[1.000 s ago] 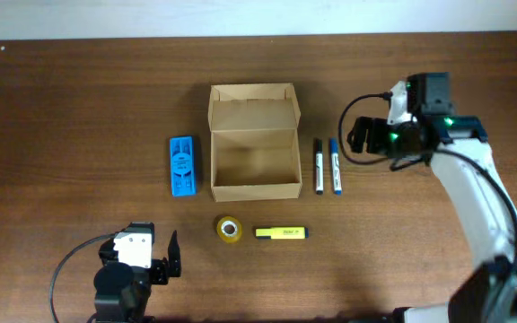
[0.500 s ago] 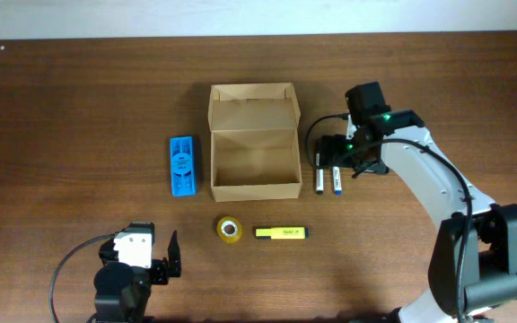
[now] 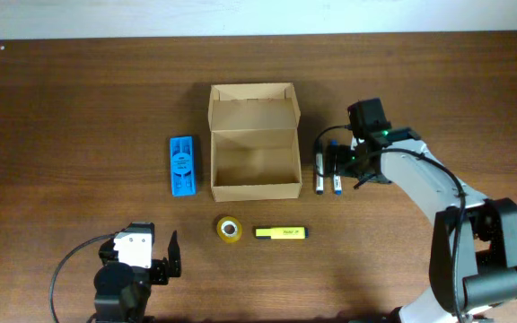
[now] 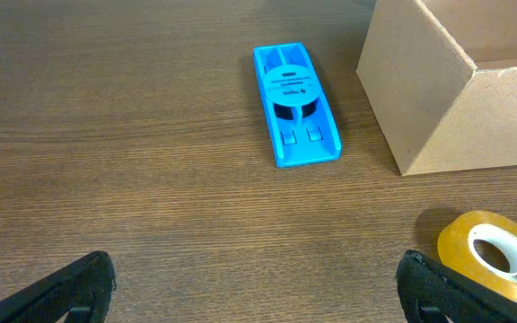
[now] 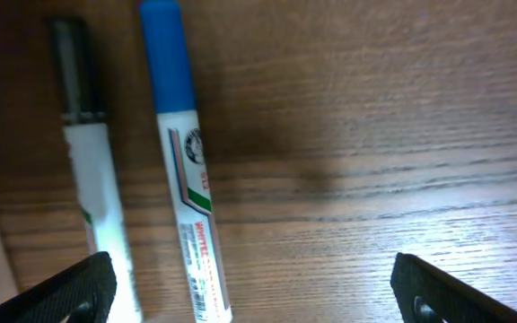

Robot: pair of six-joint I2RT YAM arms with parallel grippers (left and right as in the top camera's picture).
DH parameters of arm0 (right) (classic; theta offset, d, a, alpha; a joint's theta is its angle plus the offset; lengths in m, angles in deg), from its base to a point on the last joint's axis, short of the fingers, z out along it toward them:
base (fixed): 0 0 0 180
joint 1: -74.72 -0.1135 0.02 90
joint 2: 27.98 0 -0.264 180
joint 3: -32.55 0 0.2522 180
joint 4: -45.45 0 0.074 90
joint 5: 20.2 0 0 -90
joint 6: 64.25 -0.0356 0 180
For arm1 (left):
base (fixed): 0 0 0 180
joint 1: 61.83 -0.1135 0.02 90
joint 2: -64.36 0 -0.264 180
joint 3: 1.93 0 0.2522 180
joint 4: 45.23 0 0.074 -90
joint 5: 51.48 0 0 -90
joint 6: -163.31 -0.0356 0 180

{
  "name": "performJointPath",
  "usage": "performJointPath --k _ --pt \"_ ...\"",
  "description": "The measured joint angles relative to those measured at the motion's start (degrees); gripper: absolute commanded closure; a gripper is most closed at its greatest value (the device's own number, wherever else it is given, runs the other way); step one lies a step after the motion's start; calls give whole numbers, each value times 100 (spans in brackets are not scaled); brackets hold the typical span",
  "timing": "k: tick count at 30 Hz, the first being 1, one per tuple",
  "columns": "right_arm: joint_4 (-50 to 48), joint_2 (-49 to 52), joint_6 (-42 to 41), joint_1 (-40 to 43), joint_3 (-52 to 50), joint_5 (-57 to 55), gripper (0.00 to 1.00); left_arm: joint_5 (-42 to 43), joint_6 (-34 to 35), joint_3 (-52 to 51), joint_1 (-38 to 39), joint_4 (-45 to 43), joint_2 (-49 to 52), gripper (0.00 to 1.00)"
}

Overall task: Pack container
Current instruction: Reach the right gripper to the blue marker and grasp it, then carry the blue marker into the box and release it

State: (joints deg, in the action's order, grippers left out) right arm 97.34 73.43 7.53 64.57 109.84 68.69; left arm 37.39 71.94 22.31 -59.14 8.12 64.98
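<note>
Your small tan cardboard box [image 3: 253, 188] sits mid-table with its flap lid open. Its floor looks bare, though the near wall may hide a sliver. Nothing is packed yet: the flat blue plastic block [image 3: 181, 166], yellow tape roll [image 3: 229, 229], yellow highlighter [image 3: 281, 233], black-capped white marker [image 3: 319, 167] and blue-capped white marker [image 5: 187, 197] all lie outside. Your right gripper [image 5: 258, 292] hovers over the markers, spread wide, gripping nothing. Your left gripper [image 4: 258, 287] sits near the front edge, equally wide and empty.
</note>
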Motion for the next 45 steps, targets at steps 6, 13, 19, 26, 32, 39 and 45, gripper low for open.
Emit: performJointPath --k 6,13,19,26,32,39,45 --pt "-162 184 -22 0 -57 -2 11 0 0 0 0 -2 0 0" --pt "-133 518 -20 0 -61 -59 40 0 0 0 0 0 0 0" --pt "-138 518 -48 0 -61 15 76 2 0 0 0 -2 0 0" --pt "-81 518 -63 0 -52 103 85 0 2 0 0 0 0 0" --pt "811 538 122 0 684 142 89 0 0 0 0 0 0 0" --pt "1797 503 461 -52 1926 146 88 0 0 0 0 -2 0 0" --pt "2074 450 1897 -697 2957 911 82 0 0 0 0 0 0 0"
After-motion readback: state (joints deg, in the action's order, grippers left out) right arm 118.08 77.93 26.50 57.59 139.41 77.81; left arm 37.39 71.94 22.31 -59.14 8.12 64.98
